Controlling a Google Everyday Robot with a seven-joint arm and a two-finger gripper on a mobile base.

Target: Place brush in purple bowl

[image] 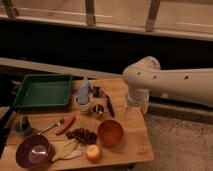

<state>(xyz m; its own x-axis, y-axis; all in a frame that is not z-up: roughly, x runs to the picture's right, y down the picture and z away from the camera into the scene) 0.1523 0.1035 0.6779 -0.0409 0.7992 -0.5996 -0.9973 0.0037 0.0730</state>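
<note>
The gripper [135, 106] is hanging right of centre, jaws spread and gripping nothing. I judge it is lining up a pick, since the brush [109, 107] is lying just to its left, untouched: slim, dark, black-handled. The purple bowl [32, 151] is sitting at lower left, well apart, its inside shining.

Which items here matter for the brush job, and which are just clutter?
Job: slim black brush; round dark purple bowl, front left; gripper, open, hovering beside the brush.
Lying about: green tray, orange-brown bowl, silver spoon, red chilli, pale wooden spatula, dark grapes.
</note>
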